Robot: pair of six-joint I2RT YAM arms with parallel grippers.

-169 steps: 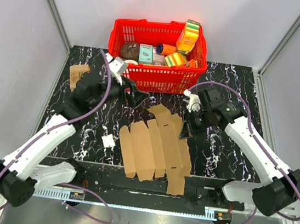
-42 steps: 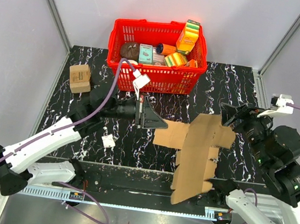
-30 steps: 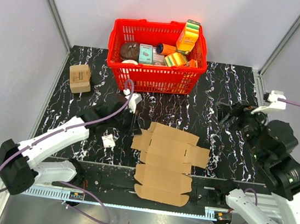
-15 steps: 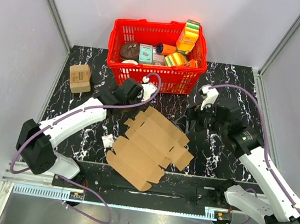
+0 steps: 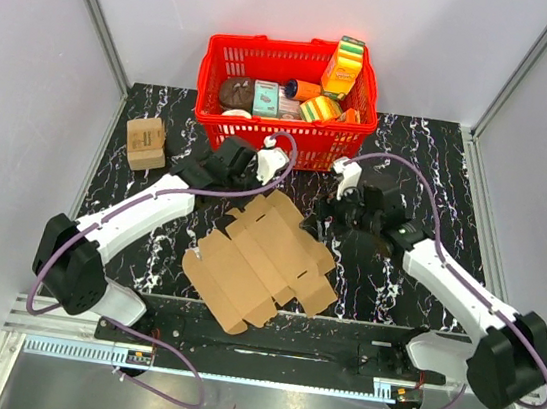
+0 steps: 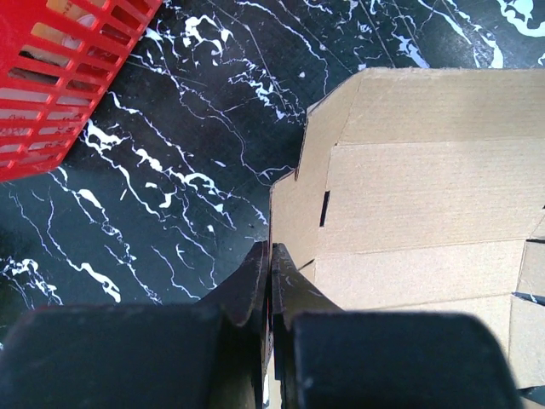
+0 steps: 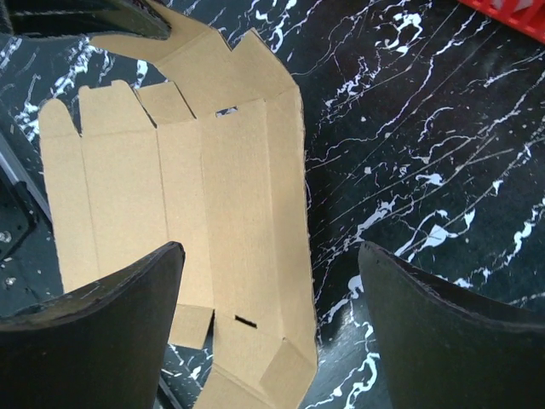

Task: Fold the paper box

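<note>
**Steadying the flat sheet ahead of the first fold**

Finds the paper box [image 5: 261, 263] spread flat and slanted on the bench [image 5: 411, 152], near the middle of the near edge, with a far flap raised. Looks like the opening step: holding the sheet in place. Pinches a far flap with the left tool [image 6: 268, 256], clenched on the cardboard edge. Hovers the right tool [image 7: 271, 256] over the sheet's right side, spread fully, grasping nothing. Calls next for lowering onto a side panel and lifting it along a crease, far flap kept pinned.
</note>
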